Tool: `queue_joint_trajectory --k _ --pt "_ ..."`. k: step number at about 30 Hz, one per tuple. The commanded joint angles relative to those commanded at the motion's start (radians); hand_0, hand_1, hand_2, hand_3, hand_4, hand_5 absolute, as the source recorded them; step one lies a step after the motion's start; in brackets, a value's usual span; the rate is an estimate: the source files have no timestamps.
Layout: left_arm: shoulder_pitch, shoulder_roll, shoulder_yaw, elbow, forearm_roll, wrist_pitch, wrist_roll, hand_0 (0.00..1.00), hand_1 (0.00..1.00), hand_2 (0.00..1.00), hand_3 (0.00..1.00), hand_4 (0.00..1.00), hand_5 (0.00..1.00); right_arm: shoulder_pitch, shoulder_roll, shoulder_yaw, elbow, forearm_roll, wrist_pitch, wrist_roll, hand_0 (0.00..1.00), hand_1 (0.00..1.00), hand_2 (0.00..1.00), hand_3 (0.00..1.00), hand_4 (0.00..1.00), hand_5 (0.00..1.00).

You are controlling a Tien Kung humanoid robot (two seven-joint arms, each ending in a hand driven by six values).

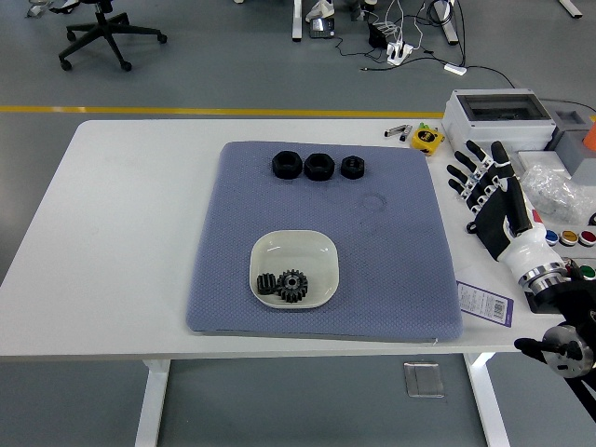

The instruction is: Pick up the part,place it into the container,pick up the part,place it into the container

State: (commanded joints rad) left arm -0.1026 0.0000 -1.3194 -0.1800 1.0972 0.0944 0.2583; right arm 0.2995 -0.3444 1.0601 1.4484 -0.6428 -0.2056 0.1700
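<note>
Head view, operator: you've got the white table (121, 233) w/ a blue-grey mat (391, 251) across its centre. Right hand (492, 200) sits at the right side of the frame, off the mat's right edge, above the bare tabletop; its fingers (463, 173) are spread wide, pointing toward upper left, holding nothing. Left arm isn't in the frame. Cream container (293, 268) rests on the lower middle of the mat, and inside it you can see two black gears (284, 285) lying side by side, touching or nearly so, in the container's lower left part. Near the mat's top edge, three black parts (318, 166) stand in a row, close together, well apart from the container and from the hand. At upper right of the frame, a white box (503, 116) w/ a clear lid sits on the table, w/ a small yellow item (427, 138) just left of it. Crumpled clear plastic bag (551, 191) lies to the right of the hand. White label w/ a barcode (485, 303) lies near the mat's lower right corner. Office chair (107, 33) stands on the floor at upper left.
</note>
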Motion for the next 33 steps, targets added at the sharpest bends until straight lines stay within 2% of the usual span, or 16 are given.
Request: queue_joint_trajectory --k 22,33 --pt "0.016 0.0 -0.017 0.0 0.037 -0.007 0.008 0.815 0.766 0.787 0.562 0.464 0.739 -0.019 0.003 0.002 0.005 0.014 0.001 -0.007 0.998 0.913 0.954 0.986 0.998 0.957" --pt "0.011 0.0 -0.008 0.0 0.024 -0.008 0.004 0.815 0.766 0.788 0.562 0.463 0.735 -0.019 0.005 0.007 0.006 0.04 -0.011 -0.016 0.998 0.91 0.949 0.982 0.998 0.954"
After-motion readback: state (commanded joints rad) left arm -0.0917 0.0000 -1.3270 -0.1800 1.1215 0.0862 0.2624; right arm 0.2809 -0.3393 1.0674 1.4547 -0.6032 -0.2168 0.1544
